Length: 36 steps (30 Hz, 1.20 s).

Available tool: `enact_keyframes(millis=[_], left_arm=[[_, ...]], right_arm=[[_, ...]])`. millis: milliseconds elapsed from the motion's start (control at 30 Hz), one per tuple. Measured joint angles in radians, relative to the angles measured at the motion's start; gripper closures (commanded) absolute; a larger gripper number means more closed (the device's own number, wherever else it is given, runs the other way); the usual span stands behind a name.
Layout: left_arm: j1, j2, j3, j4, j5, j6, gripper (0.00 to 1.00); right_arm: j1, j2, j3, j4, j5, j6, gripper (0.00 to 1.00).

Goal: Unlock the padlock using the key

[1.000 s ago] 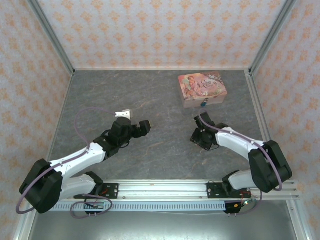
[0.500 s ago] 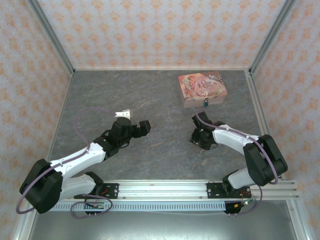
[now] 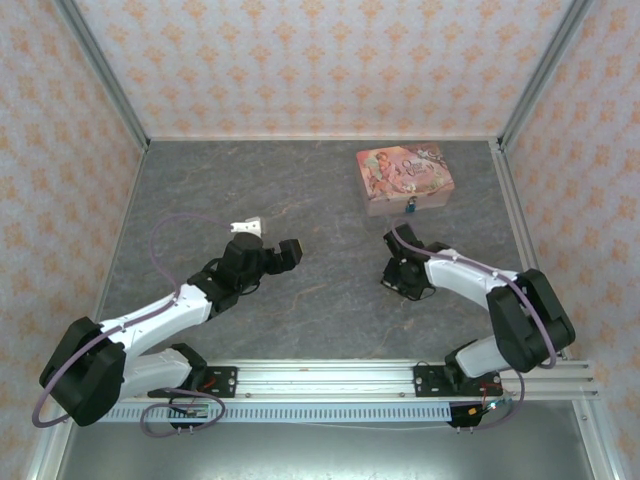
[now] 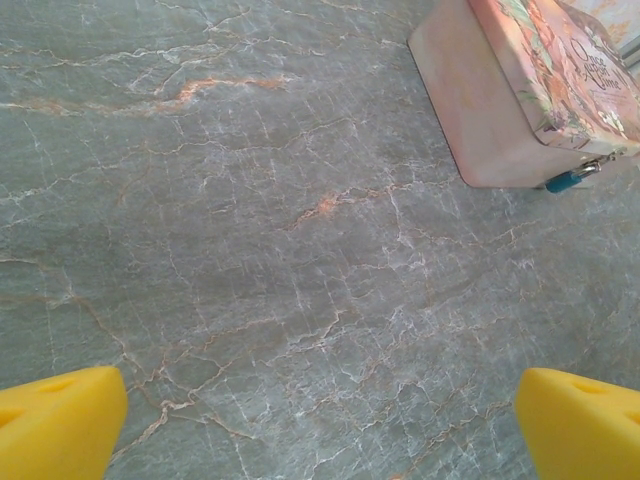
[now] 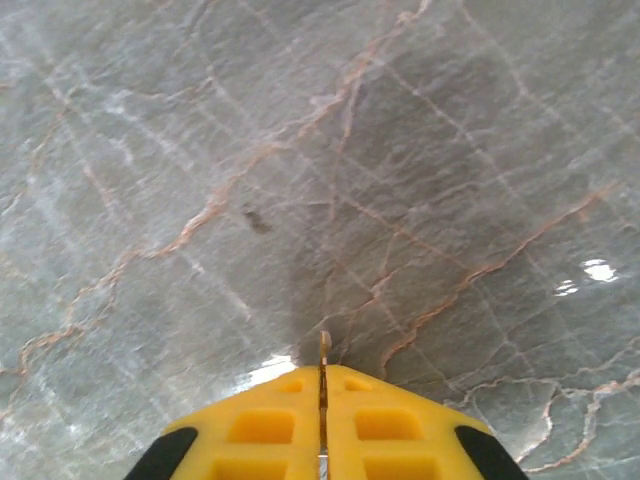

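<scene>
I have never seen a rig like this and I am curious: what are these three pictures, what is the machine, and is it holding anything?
The machine is two robot arms bolted at the near edge of a grey marbled table. One picture comes from a fixed camera above and behind the arms. The other two come from small cameras on the wrists, each looking past its own yellow fingers. At the back right lies a flat pink illustrated box, with a tiny blue-teal padlock at its front side. The left gripper is open, fingers wide apart, holding nothing. The right gripper is shut on a thin pale metal key, whose tip pokes out between the fingers.
</scene>
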Motion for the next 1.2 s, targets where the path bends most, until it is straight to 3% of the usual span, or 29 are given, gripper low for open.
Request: enact_keyframes(millis=[267,467,800,1000,1200], left_arm=[[0.000,-0.005,0.000,-0.006,0.001,-0.016,0.00],[0.000,-0.040,0.053,-0.071,0.019,-0.066,0.00],[0.000,-0.089,0.228,-0.173,0.112,-0.193,0.05],[-0.006,-0.086,0.282,-0.195,0.181,-0.288,0.19],[-0.058,-0.048,0.332,-0.194,0.222,-0.359,0.33]], right_arm=[[0.000,-0.065,0.000,0.006,0.000,-0.044,1.00],[0.010,-0.166,0.001,0.026,0.009,-0.194,1.00],[0.242,-0.395,0.031,0.211,0.190,-0.654,1.00],[0.315,-0.455,-0.019,0.440,0.175,-1.014,1.00],[0.319,-0.440,-0.041,0.530,0.140,-1.253,1.00]])
